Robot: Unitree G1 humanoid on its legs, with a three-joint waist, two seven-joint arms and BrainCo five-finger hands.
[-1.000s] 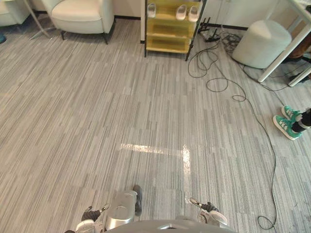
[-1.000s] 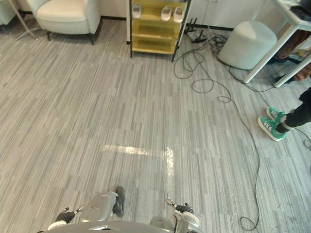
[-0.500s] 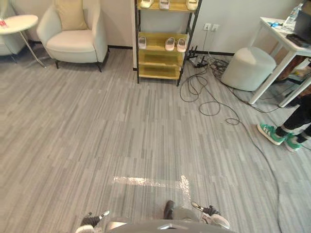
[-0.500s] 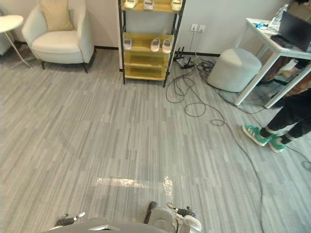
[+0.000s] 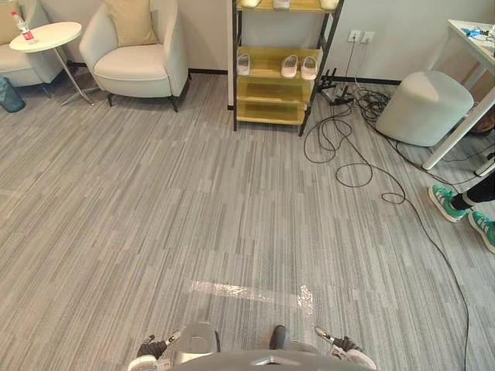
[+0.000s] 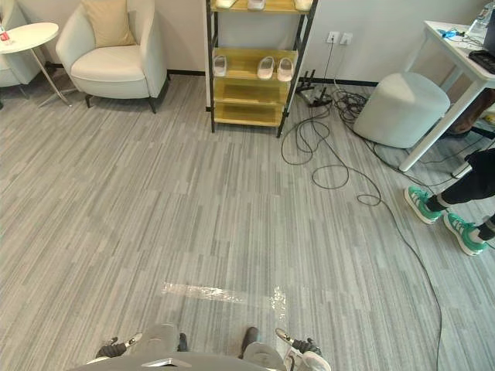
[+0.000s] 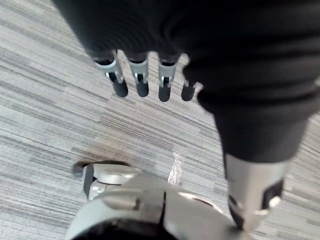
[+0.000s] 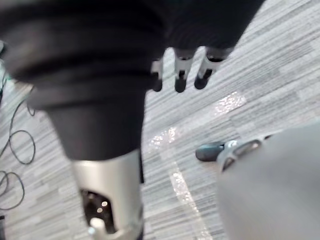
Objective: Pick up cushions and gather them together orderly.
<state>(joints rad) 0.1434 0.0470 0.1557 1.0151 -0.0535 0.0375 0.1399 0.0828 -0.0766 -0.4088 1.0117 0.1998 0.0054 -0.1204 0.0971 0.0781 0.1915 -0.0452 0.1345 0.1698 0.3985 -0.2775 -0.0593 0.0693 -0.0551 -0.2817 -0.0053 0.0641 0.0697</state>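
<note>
Camera has turned a bit. Left hand (image 7: 141, 76) and right hand (image 8: 180, 76) hang loose, empty. Tan square cloth cushion (image 5: 133, 21) looks soft, light; grab its edges.

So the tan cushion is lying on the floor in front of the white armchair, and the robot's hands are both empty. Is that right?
Not quite. The cushion is not on the floor: it stands on the armchair seat, leaning against its back, as the left eye view shows. The left hand and right hand are indeed empty, fingers relaxed.
</note>
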